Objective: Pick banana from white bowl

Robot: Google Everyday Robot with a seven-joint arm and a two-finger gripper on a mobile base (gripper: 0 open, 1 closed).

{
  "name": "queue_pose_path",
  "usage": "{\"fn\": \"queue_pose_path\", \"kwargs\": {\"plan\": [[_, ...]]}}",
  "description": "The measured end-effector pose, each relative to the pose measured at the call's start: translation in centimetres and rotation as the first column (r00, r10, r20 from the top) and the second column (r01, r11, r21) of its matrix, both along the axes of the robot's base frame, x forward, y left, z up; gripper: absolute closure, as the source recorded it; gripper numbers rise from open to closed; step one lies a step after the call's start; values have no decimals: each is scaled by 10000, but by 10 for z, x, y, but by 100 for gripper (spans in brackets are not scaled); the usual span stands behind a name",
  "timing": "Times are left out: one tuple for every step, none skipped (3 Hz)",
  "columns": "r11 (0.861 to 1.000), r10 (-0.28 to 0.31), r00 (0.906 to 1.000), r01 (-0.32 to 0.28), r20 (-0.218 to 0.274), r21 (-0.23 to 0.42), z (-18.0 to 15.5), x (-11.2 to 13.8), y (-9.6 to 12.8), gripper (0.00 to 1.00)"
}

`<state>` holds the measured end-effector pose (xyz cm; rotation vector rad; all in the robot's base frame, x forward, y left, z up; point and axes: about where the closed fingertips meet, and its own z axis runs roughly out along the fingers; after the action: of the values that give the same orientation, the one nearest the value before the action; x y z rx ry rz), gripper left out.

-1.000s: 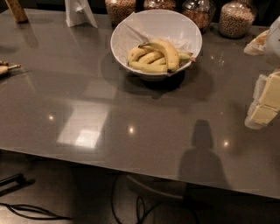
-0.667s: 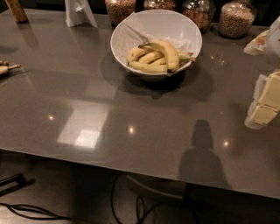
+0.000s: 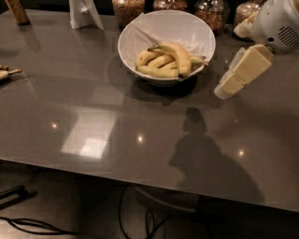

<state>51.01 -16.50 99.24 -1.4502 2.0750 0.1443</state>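
Camera view, the table: a dark glossy table (image 3: 70, 107) fills the view, with glass jars (image 3: 127, 6) of grain along its far edge.
White bowl: the white bowl (image 3: 187, 25) stands at the far middle of the table, just in front of the jars.
Banana: the banana (image 3: 180, 57), the longest and most curved of the yellow bunch, lies inside the bowl. It arches over the shorter ones with its dark stem toward the bowl's middle.
Gripper: the gripper (image 3: 223, 91) hangs above the table to the right of the bowl, near its rim but apart from it, slanting down and leftward.
Pincer state: it is fully open. It has hold of nothing, since the banana is in the bowl and nothing shows at its tip.
Change: a second ago the gripper was lower and right at the picture's right edge. It has since come up and in toward the bowl. Its shadow (image 3: 205, 154) on the table has slid the same way, while bowl and bananas have not moved.
Meaning for the task: this looks like the approach, with no contact made. The gripper probably has to get above the rim and come down on the banana's arched back.
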Motion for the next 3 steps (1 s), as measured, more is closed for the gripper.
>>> {"fn": "queue_pose_path", "kwargs": {"plan": [[9879, -267, 9992, 218, 299, 1534, 8, 38, 27, 0], [9879, -269, 9992, 220, 300, 1535, 8, 39, 27, 0], [9826, -955, 9924, 815, 770, 1670, 11, 49, 28, 0]]}}
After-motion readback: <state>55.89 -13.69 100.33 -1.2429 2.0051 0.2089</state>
